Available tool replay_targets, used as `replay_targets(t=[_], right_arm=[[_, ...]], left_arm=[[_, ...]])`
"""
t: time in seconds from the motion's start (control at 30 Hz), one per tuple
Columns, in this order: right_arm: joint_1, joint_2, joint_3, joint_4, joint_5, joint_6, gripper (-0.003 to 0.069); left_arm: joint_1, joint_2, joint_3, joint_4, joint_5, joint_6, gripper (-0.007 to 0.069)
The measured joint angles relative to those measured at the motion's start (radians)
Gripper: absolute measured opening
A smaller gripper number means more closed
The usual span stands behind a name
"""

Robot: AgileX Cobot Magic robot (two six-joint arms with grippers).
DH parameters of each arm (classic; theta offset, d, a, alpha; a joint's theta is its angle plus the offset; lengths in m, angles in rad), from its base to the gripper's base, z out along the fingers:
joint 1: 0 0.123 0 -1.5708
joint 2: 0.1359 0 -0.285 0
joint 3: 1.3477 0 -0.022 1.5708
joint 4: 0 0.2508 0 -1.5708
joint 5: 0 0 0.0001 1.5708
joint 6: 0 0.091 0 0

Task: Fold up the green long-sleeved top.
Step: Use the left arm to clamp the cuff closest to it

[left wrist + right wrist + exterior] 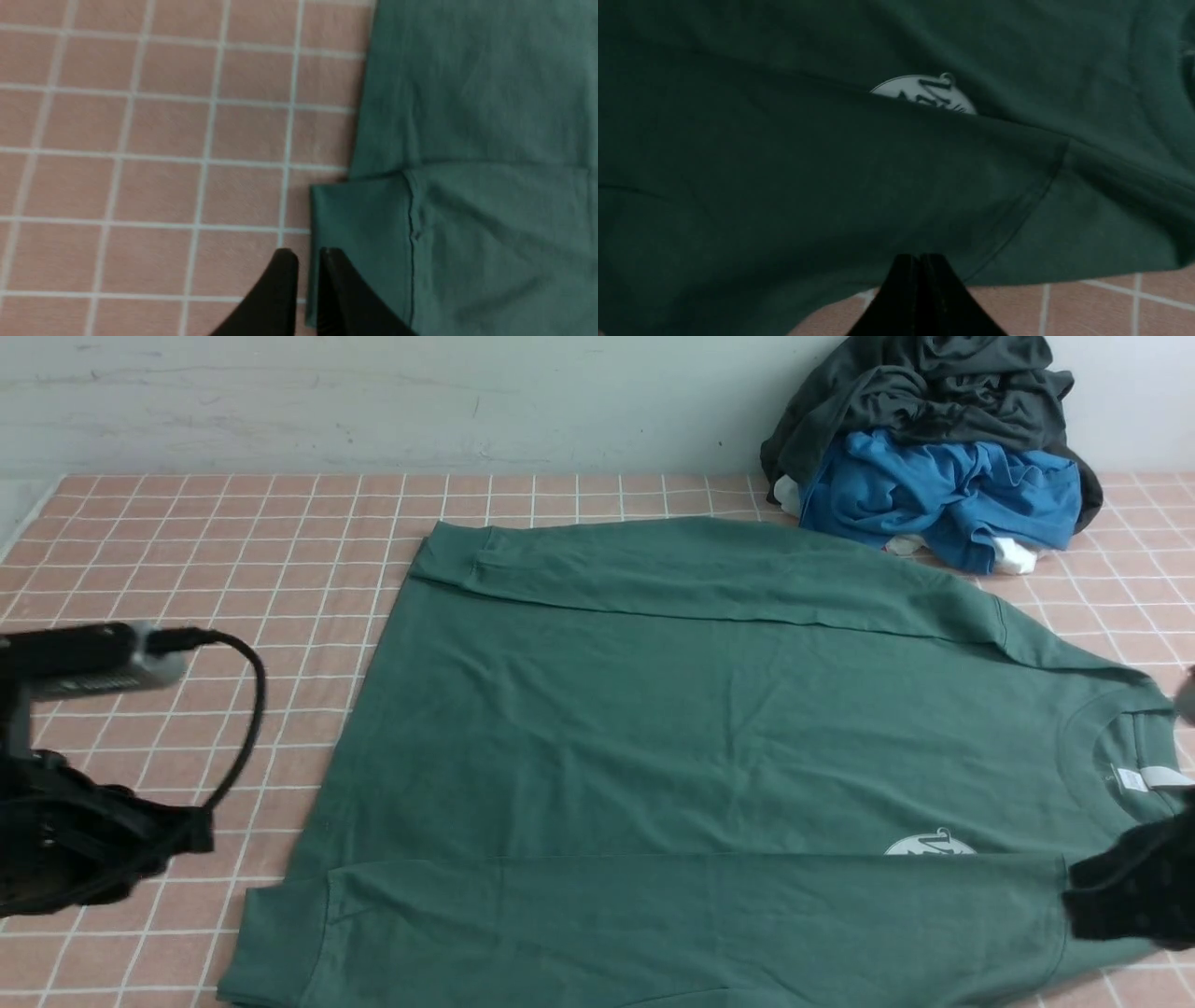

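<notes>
The green long-sleeved top (672,737) lies flat and sideways on the pink checked cloth, collar and white neck label (1134,779) to the right, hem to the left. Both sleeves are folded in along the body. The near sleeve half covers the white chest print (929,846). My left gripper (196,835) hovers left of the near sleeve's cuff. In the left wrist view its fingers (285,280) stand a narrow gap apart over the cuff's edge (355,224), gripping nothing. My right gripper (1074,896) is shut at the top's (831,186) near shoulder edge, with no cloth visibly pinched.
A heap of clothes sits at the back right against the wall: a dark grey garment (934,392) on a bright blue one (943,495). Bare checked cloth (233,541) stretches left of the top. A black cable (252,709) loops from my left arm.
</notes>
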Motion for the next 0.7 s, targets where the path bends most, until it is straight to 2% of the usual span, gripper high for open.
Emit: replay_targets(t=[0.1, 0.2, 0.27, 0.37, 0.5, 0.6, 0.63, 0.67, 0.7], right_arm=[[0.064, 0.100, -0.002, 0.086, -0.068, -0.130, -0.0014], [0.090, 0.148, -0.004, 0.126, -0.113, -0.187, -0.0014], [0.095, 0.161, -0.004, 0.143, -0.123, -0.197, -0.0014], [0.096, 0.166, -0.005, 0.156, -0.126, -0.202, -0.0014], [0.096, 0.166, -0.005, 0.159, -0.130, -0.205, -0.0014], [0.096, 0.166, -0.005, 0.161, -0.131, -0.206, -0.0014], [0.096, 0.166, -0.005, 0.162, -0.132, -0.206, -0.0014], [0.096, 0.166, -0.005, 0.162, -0.132, -0.206, -0.0014], [0.096, 0.166, -0.005, 0.162, -0.133, -0.211, -0.0014]], left_arm=[[0.000, 0.159, -0.003, -0.134, -0.040, 0.129, 0.0230], [0.000, 0.260, -0.004, -0.194, -0.115, 0.191, 0.0335], [0.000, 0.316, -0.004, -0.209, -0.161, 0.208, 0.0377], [0.000, 0.394, -0.004, -0.215, -0.211, 0.212, 0.0399], [0.000, 0.444, -0.009, -0.228, -0.247, 0.211, 0.0358], [0.000, 0.448, -0.012, -0.246, -0.260, 0.211, 0.0251], [0.000, 0.449, -0.012, -0.256, -0.260, 0.211, 0.0189], [0.000, 0.449, -0.012, -0.258, -0.260, 0.211, 0.0167], [0.000, 0.449, -0.012, -0.264, -0.260, 0.211, 0.0101]])
